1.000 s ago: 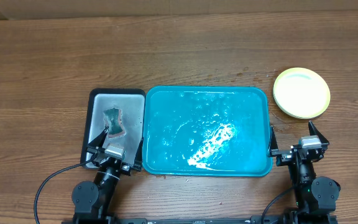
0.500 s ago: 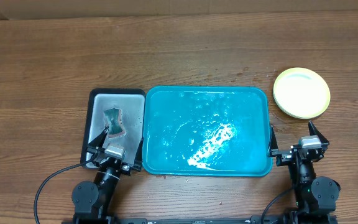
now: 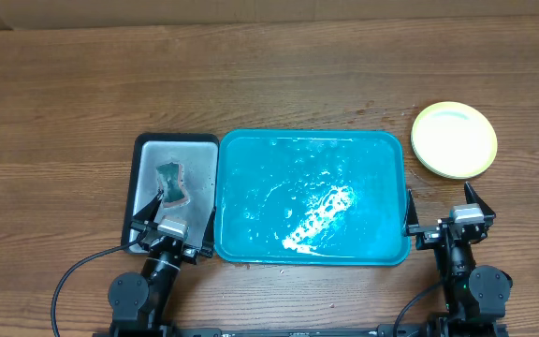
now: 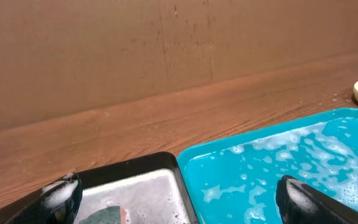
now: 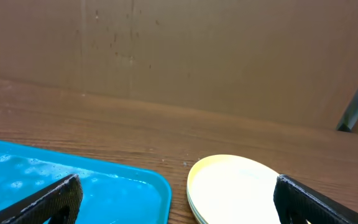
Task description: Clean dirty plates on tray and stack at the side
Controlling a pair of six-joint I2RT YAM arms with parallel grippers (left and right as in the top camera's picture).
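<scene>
The plates (image 3: 454, 139) sit in one stack on the table right of the tray, a yellow-green one on top with no smears showing; they also show in the right wrist view (image 5: 241, 186). The turquoise tray (image 3: 241, 150) lies mid-table, holding only soapy foam, and shows in both wrist views (image 4: 278, 162) (image 5: 148, 186). My left gripper (image 3: 168, 217) is open and empty above the near part of the grey tray. My right gripper (image 3: 452, 213) is open and empty, near the tray's right front corner, short of the plates.
A grey metal tray with black rim (image 3: 148, 150) lies left of the turquoise tray and holds a green sponge (image 3: 170, 183). A cardboard wall stands along the table's far edge.
</scene>
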